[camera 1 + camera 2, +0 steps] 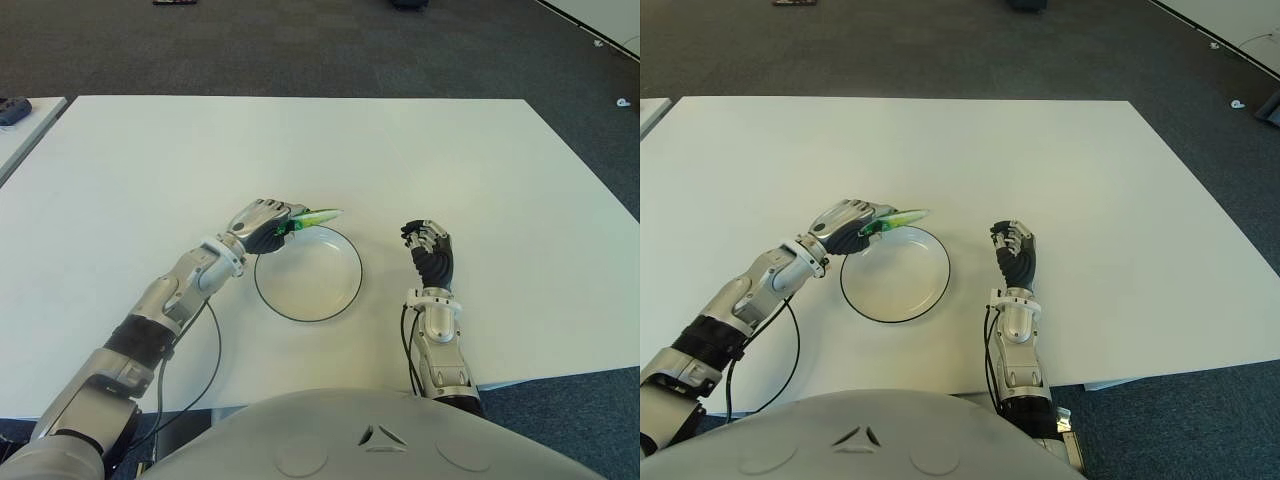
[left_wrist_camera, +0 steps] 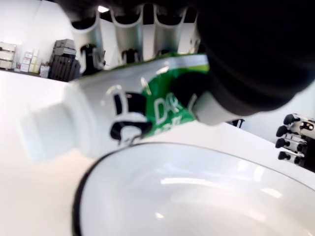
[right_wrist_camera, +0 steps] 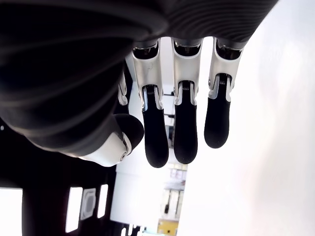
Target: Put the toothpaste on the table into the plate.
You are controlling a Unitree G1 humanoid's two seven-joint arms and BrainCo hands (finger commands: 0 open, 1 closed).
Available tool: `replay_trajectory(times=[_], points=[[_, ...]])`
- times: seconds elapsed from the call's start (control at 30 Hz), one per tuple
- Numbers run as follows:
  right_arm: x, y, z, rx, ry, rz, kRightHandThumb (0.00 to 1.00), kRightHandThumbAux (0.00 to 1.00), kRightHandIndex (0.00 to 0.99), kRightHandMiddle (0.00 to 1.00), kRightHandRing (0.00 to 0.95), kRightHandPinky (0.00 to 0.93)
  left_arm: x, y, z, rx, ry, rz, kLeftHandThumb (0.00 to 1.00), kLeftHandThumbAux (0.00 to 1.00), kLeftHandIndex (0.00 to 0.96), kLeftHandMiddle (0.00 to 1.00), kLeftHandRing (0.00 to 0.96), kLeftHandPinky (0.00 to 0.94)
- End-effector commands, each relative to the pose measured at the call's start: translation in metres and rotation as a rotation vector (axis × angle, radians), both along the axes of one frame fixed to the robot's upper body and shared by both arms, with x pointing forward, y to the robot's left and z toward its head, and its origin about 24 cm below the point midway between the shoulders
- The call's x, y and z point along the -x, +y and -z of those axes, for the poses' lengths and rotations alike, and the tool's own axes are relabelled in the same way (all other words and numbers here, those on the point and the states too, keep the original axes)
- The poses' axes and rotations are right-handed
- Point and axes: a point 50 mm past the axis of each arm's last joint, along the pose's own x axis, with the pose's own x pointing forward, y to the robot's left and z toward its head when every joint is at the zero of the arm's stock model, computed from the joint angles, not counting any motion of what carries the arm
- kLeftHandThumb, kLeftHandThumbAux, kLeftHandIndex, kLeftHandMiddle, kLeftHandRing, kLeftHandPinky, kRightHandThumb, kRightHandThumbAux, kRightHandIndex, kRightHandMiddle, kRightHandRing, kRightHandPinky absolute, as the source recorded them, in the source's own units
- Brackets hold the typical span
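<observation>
Over the far-left rim of the plate (image 1: 345,296), the toothpaste (image 1: 312,219) is held clear of the table (image 1: 450,160) by the left hand (image 1: 262,224), whose fingers are curled tightly around the tube. To the right of the plate, the right hand (image 1: 430,248) is seen with relaxed, loosely bent fingers and nothing in its grasp.
</observation>
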Motion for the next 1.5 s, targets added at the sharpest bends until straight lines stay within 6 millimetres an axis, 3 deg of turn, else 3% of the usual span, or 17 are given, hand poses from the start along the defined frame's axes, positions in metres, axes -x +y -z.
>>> replay_trajectory(times=[0.03, 0.13, 0.2, 0.23, 0.3, 0.47, 0.57, 0.8, 1.5], points=[[0.001, 0.000, 0.000, 0.000, 0.002, 0.004, 0.705, 0.730, 0.429, 0.489, 0.464, 0.468, 0.002, 0.000, 0.001, -0.066, 0.030, 0.056, 0.696, 0.704, 0.434, 0.770, 0.754, 0.709], [0.001, 0.000, 0.001, 0.000, 0.002, 0.003, 0.705, 0.730, 0.429, 0.488, 0.464, 0.467, 0.002, -0.001, 0.002, -0.080, 0.034, 0.069, 0.690, 0.704, 0.430, 0.732, 0.711, 0.660], [0.001, 0.000, 0.001, 0.000, 0.002, 0.002, 0.705, 0.730, 0.429, 0.488, 0.464, 0.466, 0.002, -0.001, 0.003, -0.095, 0.036, 0.076, 0.687, 0.705, 0.425, 0.654, 0.629, 0.584], [0.002, 0.000, 0.001, -0.002, 0.001, 0.001, 0.705, 0.730, 0.429, 0.488, 0.464, 0.466, 0.003, -0.001, 0.003, -0.115, 0.039, 0.088, 0.607, 0.667, 0.385, 0.595, 0.568, 0.528], [0.002, 0.000, 0.001, -0.004, 0.000, 0.000, 0.705, 0.730, 0.428, 0.489, 0.465, 0.467, 0.003, -0.001, 0.004, -0.138, 0.044, 0.105, 0.389, 0.563, 0.199, 0.356, 0.336, 0.308], [0.002, -0.001, 0.001, -0.008, -0.002, -0.002, 0.704, 0.730, 0.428, 0.490, 0.467, 0.472, 0.005, -0.004, 0.002, -0.127, 0.048, 0.142, 0.225, 0.493, 0.048, 0.133, 0.117, 0.088], [0.002, -0.001, 0.001, -0.009, -0.003, -0.002, 0.704, 0.730, 0.428, 0.492, 0.469, 0.475, 0.007, -0.005, 0.000, -0.106, 0.046, 0.161, 0.175, 0.471, 0.015, 0.059, 0.042, 0.028], [0.001, -0.001, 0.001, 0.000, -0.007, -0.004, 0.704, 0.730, 0.428, 0.490, 0.466, 0.464, 0.009, -0.005, -0.006, -0.078, 0.055, 0.195, 0.122, 0.418, 0.000, 0.004, 0.002, 0.001], [0.001, 0.000, 0.002, -0.001, -0.006, 0.000, 0.705, 0.731, 0.429, 0.497, 0.470, 0.483, 0.009, 0.001, -0.013, 0.011, 0.056, 0.141, 0.089, 0.336, 0.000, 0.000, 0.000, 0.000]])
